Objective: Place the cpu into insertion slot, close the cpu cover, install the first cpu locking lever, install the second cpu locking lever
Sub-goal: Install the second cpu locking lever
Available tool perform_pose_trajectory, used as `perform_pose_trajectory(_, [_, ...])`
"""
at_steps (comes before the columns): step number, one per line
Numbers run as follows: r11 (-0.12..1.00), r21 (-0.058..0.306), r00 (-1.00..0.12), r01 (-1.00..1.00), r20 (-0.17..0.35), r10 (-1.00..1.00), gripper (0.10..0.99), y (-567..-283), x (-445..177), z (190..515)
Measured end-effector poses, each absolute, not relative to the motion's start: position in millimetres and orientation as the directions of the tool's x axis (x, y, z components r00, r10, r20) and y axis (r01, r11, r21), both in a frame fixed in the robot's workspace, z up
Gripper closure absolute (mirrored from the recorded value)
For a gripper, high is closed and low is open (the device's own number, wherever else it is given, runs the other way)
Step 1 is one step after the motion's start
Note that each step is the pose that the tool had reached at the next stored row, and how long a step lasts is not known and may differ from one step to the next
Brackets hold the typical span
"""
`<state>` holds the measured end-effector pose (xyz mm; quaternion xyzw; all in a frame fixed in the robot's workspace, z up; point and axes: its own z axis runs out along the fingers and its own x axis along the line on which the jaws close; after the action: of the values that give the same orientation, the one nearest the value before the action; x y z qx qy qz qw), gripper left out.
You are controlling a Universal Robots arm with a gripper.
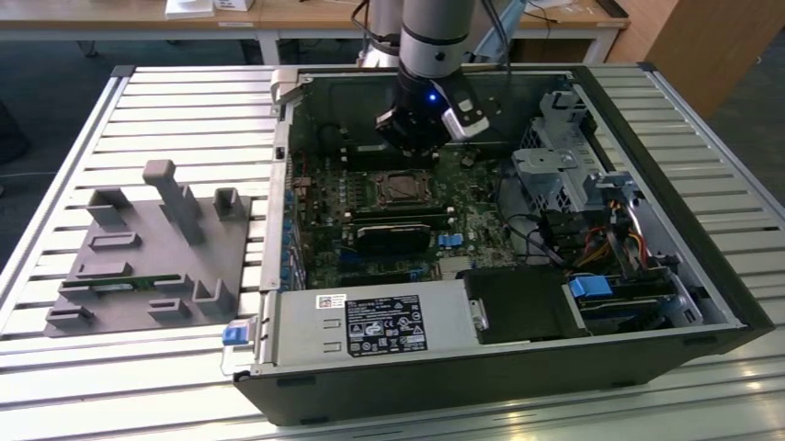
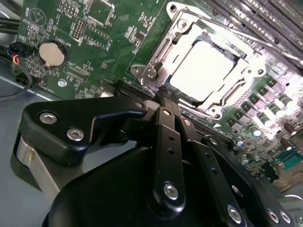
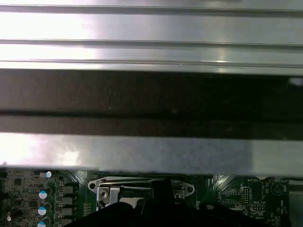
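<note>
In the second wrist view the cpu [image 2: 203,71] lies pale and flat in the insertion slot [image 2: 142,72] on the green board. The cpu cover [image 2: 158,49], a silvery frame, lies down around it. My gripper [image 2: 165,100] has its black fingers pressed together, shut on nothing I can see, with the tips at the slot's near edge. The exterior view has the gripper [image 1: 413,152] hanging just behind the insertion slot [image 1: 403,188] inside the open computer case. In the first wrist view the slot [image 3: 111,189] sits beside the dark gripper [image 3: 162,188].
The open case [image 1: 687,276] lies on a slatted metal table [image 1: 147,110]. A black card [image 1: 392,239] and drive bays [image 1: 564,175] stand close to the slot. A grey fixture block [image 1: 153,257] sits at the exterior view's left. A coin battery [image 2: 51,54] is on the board.
</note>
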<state>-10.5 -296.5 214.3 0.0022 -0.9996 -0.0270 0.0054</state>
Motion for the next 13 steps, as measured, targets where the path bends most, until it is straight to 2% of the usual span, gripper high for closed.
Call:
perform_pose_trajectory(8, [0.999, 0.054, -1.000, -0.004, 0.011, -0.005, 0.980, -317.0, -10.5, 213.4])
perform_pose_trajectory(13, [0.999, 0.054, -1.000, -0.004, 0.011, -0.005, 0.980, -317.8, -10.5, 217.9])
